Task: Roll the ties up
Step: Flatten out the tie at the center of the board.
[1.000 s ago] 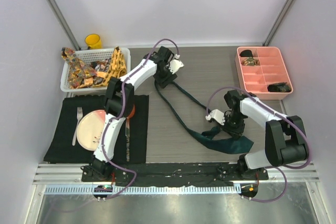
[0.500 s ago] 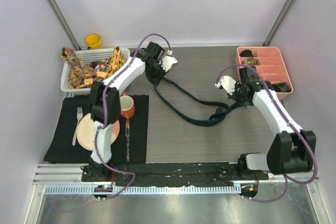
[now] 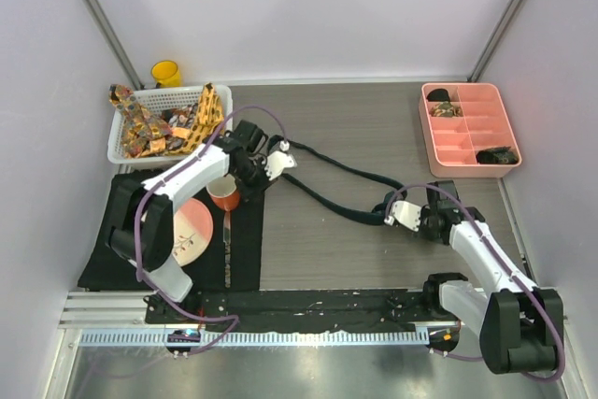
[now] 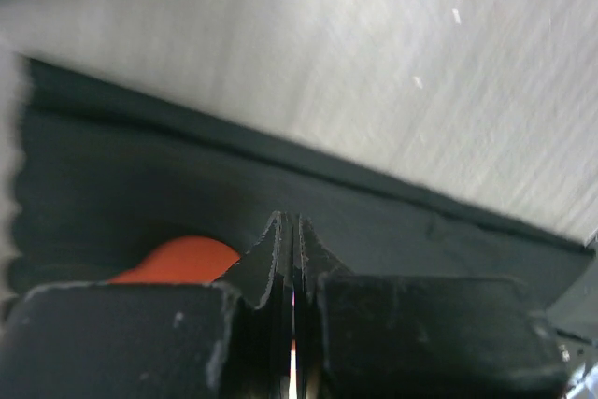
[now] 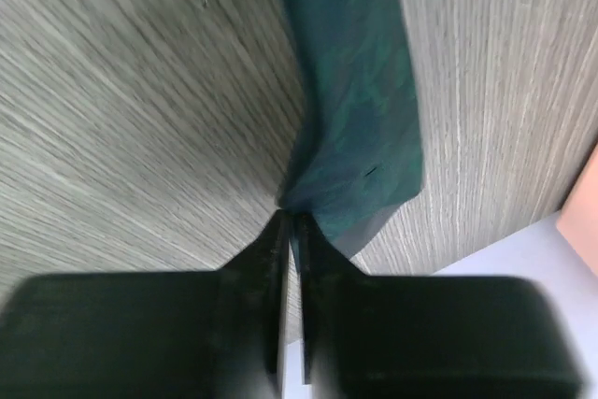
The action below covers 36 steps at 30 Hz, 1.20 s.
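Top external view: the dark teal tie (image 3: 348, 168) lies on the grey table (image 3: 374, 119) as a long loop of two strands, running from the left gripper (image 3: 254, 167) across to the right gripper (image 3: 416, 212) on the near right. The left gripper sits at the far right corner of the black placemat (image 3: 112, 259), just beside the orange cup (image 3: 224, 195). From up here I cannot tell whether it has hold of the cloth. The snack packets (image 3: 163, 123) are heaped in the white basket (image 3: 119, 149) at the far left. A pink tray (image 3: 462, 142) at the far right holds a few dark rolled bundles.

Left wrist view: the fingers (image 4: 271, 249) are pressed tight together above the placemat, with the orange cup showing to their left. No cloth can be seen between them.

Right wrist view: the fingers (image 5: 266, 259) are closed to a thin slit. A folded corner of the teal tie runs right into their tips, pinched there. The rest of the tie stretches away over the wood-grain table.
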Tool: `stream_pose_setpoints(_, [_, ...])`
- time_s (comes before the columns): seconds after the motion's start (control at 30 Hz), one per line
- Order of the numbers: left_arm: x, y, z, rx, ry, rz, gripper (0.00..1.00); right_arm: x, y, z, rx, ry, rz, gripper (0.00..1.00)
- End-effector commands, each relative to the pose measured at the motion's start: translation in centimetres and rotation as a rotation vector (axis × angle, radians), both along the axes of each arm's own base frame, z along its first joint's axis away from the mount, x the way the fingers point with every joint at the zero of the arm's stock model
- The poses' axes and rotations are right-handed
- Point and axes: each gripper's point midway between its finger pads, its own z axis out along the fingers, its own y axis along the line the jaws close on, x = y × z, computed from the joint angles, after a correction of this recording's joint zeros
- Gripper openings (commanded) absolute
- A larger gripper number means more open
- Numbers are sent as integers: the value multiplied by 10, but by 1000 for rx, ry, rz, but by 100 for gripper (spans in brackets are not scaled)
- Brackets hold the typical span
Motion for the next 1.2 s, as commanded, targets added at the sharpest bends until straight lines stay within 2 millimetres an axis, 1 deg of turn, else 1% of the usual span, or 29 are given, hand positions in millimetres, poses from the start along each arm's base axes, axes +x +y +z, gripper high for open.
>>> stream_pose_setpoints(0.0, [5,-3,22,-46,-120,-58,5,13,-7,15,-17,-70,10,28])
stream_pose_setpoints(0.03, [11,-6,27,-56,-134,-46,16,9,-2,16,11,-46,17,35])
stream_pose_setpoints(0.07, [14,-10,33,-76,-133,-29,21,8,0,19,26,-34,16,41])
stream_pose_setpoints(0.1, [27,-18,47,-103,-161,-22,26,16,3,31,48,-58,3,51])
stream_pose_setpoints(0.13, [34,-23,56,-128,-175,-15,44,11,2,34,77,-39,-31,55])
stream_pose_setpoints(0.17, [38,-33,65,-173,-174,-3,51,10,2,37,91,-27,-40,59])
stream_pose_setpoints(0.2, [51,-42,76,-205,-203,8,63,14,-1,47,94,-37,-57,60])
stream_pose_setpoints(0.23, [64,-51,84,-236,-240,14,76,9,-2,48,102,-20,-82,60])
stream_pose_setpoints(0.37, [109,-74,85,-255,-289,14,80,10,1,64,193,-10,-154,62])
stream_pose_setpoints(0.4, [122,-82,92,-268,-317,-8,80,15,-3,74,206,-24,-183,61])
stream_pose_setpoints(0.43, [131,-89,72,-254,-294,-22,80,12,-3,76,224,-6,-204,61])
stream_pose_setpoints(0.47, [137,-95,65,-252,-292,-45,80,13,-1,77,252,-4,-248,62])
stream_pose_setpoints(0.5, [148,-103,71,-260,-333,-87,80,19,-3,84,264,-14,-270,61])
stream_pose_setpoints(0.53, [153,-110,48,-239,-306,-109,80,17,-4,79,277,29,-304,61])
stream_pose_setpoints(0.57, [158,-115,43,-234,-311,-126,80,18,-5,77,288,42,-337,60])
stream_pose_setpoints(0.6, [167,-123,50,-243,-345,-147,80,20,-7,77,288,54,-357,59])
stream_pose_setpoints(0.63, [170,-130,44,-237,-351,-176,80,20,-8,70,288,93,-375,57])
stream_pose_setpoints(0.67, [173,-134,27,-225,-333,-194,80,21,-9,67,290,108,-394,56])
stream_pose_setpoints(0.73, [177,-146,25,-221,-349,-247,80,27,-10,67,302,121,-423,55])
stream_pose_setpoints(0.77, [178,-149,10,-204,-332,-263,80,28,-9,61,311,152,-443,54])
stream_pose_setpoints(0.8, [180,-153,8,-196,-348,-278,80,31,-8,61,320,157,-455,53])
stream_pose_setpoints(0.87, [181,-157,-4,-159,-364,-315,78,32,-7,51,329,190,-465,51])
stream_pose_setpoints(0.97, [179,-162,-23,-112,-368,-360,68,38,-13,37,302,194,-486,47])
stream_pose_setpoints(1.0, [177,-162,-27,-103,-367,-365,56,36,-14,28,295,219,-496,44])
stream_pose_setpoints(1.03, [175,-164,-26,-100,-369,-372,51,38,-16,24,289,219,-498,34])
stream_pose_setpoints(1.07, [175,-164,-26,-91,-370,-373,46,37,-18,19,276,232,-501,29])
stream_pose_setpoints(1.1, [171,-163,-19,-91,-368,-378,26,30,-18,11,266,262,-503,26])
stream_pose_setpoints(1.13, [168,-162,-12,-93,-365,-382,11,29,-19,6,252,266,-490,21])
stream_pose_setpoints(1.17, [164,-162,-1,-105,-365,-377,1,26,-24,2,226,271,-489,20])
